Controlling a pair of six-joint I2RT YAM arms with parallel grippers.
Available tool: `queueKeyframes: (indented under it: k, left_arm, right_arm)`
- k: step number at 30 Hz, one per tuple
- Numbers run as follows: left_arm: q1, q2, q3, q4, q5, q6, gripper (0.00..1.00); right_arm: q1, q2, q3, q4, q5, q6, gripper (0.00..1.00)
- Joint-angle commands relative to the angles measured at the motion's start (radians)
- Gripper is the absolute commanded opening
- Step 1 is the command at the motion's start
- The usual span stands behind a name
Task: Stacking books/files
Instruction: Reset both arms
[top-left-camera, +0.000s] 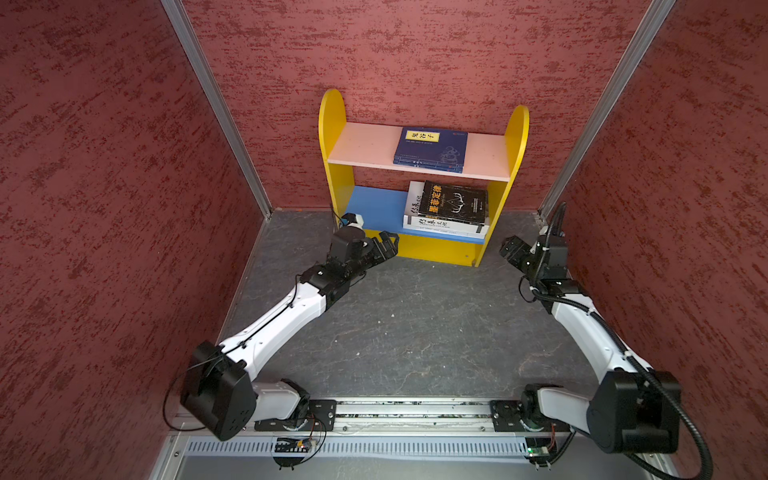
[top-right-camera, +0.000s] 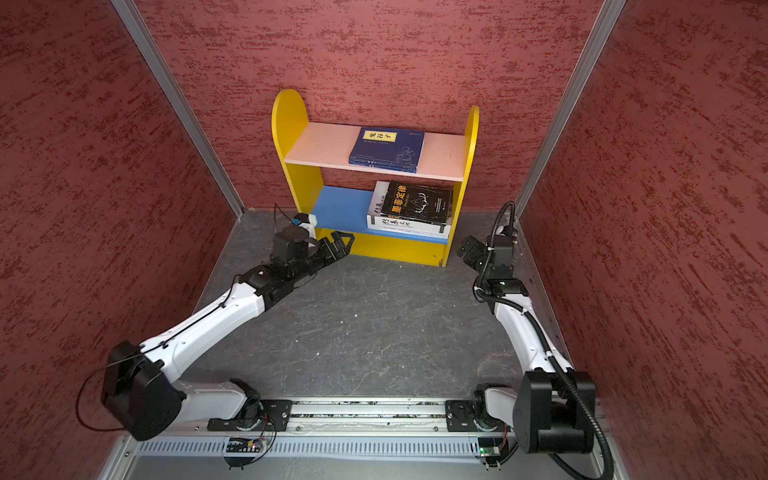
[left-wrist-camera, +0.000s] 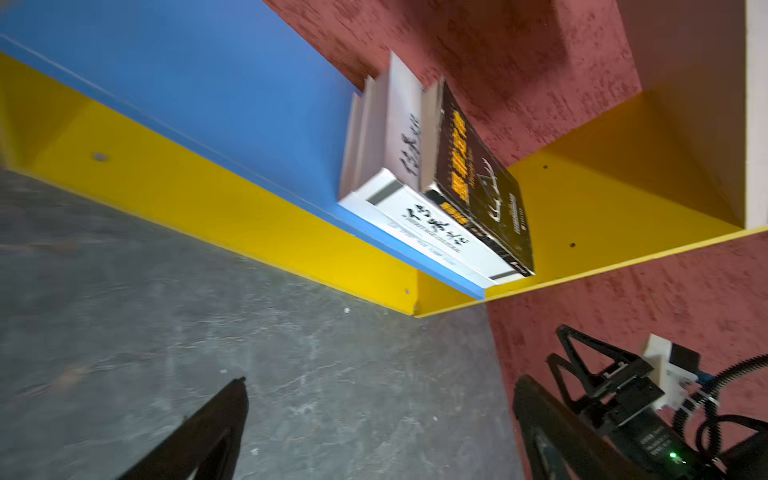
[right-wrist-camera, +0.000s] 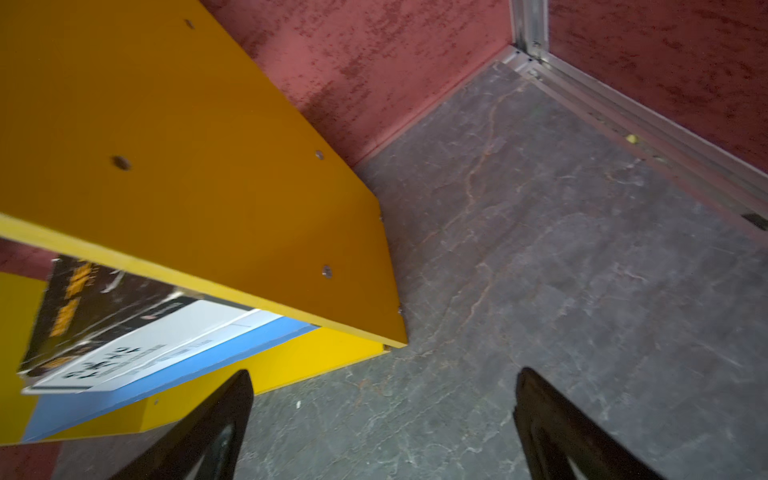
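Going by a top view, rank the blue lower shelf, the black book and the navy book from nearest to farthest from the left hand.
1. Blue lower shelf: just beyond the left hand.
2. Black book: atop the white books, lower shelf's right end.
3. Navy book: up on the pink top shelf.

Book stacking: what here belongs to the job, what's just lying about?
Job: navy books, stacked on top shelf; black book on white books, lower shelf.
Lying about: white speck on grey tabletop; yellow bookcase just holds the stacks.
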Motion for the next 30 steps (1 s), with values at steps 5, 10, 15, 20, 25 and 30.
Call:
queueKeyframes:
  k: [5,10,15,20,25,30]
  left_arm:
    - [0.123,-0.207,-0.322,0.151,-0.343,0.265,0.99]
    - [0.138,-0.3,-0.538,0.406,-0.509,0.545,0.99]
    - [0.235,-0.239,-0.609,0.505,-0.518,0.554,0.99]
    - [0.294,-0.133,-0.603,0.645,-0.448,0.668,0.99]
    - [0.295,-0.028,-0.636,0.684,-0.385,0.687,0.99]
    - [0.323,0.078,-0.631,0.85,-0.422,0.686,0.99]
  right_arm:
    - [-0.01,0.027,-0.114,0.097,0.257,-0.05,0.99]
    - [-0.01,0.005,-0.197,0.237,0.265,-0.168,0.99]
    - [-0.013,0.043,-0.271,0.413,0.219,-0.318,0.99]
    - [-0.017,0.12,-0.364,0.678,0.238,-0.404,0.99]
    - [-0.018,0.211,-0.431,0.962,0.295,-0.432,0.99]
    - [-0.019,0.262,-0.492,1.113,0.176,-0.479,0.99]
